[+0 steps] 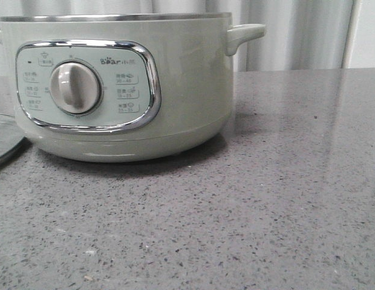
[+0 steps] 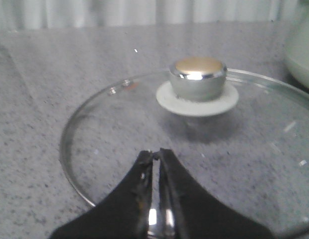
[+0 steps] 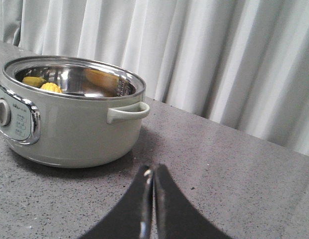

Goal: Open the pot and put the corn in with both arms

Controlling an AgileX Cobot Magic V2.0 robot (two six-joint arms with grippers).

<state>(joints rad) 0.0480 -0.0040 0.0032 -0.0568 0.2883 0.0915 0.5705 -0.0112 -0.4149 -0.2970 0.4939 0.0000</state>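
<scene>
The pale sage-green pot (image 1: 175, 84) stands on the grey counter at the left of the front view, lid off. In the right wrist view the pot (image 3: 79, 134) is open and the yellow corn (image 3: 51, 87) lies inside its steel bowl. The glass lid (image 2: 119, 144) with its chrome knob (image 2: 198, 77) lies flat on the counter beside the pot; its edge shows in the front view (image 1: 6, 142). My left gripper (image 2: 156, 153) is shut and empty above the lid. My right gripper (image 3: 153, 169) is shut and empty over the counter, in front of the pot.
Grey speckled counter (image 1: 266, 211) stretches to the right of the pot. White curtains (image 3: 219, 59) hang behind. The pot's side handle (image 1: 243, 34) sticks out to the right.
</scene>
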